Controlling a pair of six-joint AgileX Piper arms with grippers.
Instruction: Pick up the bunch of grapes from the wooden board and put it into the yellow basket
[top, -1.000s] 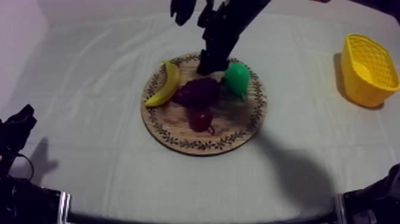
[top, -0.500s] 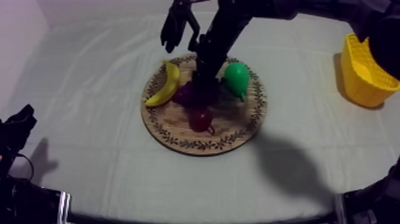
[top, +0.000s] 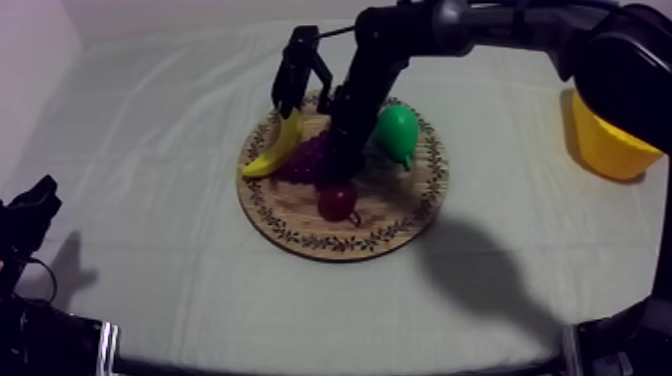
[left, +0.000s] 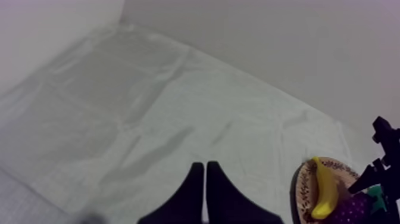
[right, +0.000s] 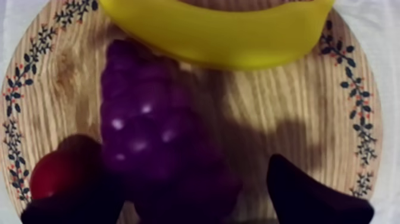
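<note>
the left gripper (left: 204, 168) rests low at my near left of the cloth (top: 150, 300), its two fingers pressed together in a narrow wedge with nothing between them. on the near part of the wooden board (top: 395, 215) sits the small red fruit (top: 337, 200). just beyond it, touching or nearly so, the bunch of grapes (top: 303, 160) lies on the board's middle. in the right wrist view its long axis runs from a narrower end close by the banana (top: 275, 145) back to a broader end between the right arm's fingers. the right gripper (top: 338, 168) is down on that broad end with its fingers spread to either side, a gap of bare wood showing at one finger, so it has no grip on anything. the pear (top: 398, 135) stands beside the arm, and the yellow basket (top: 600, 145) sits far right, partly behind it. a second ago the right gripper hung at the board's far rim and the whole bunch showed. now the arm has dropped over it and hides part of it. the left gripper has not moved.
</note>
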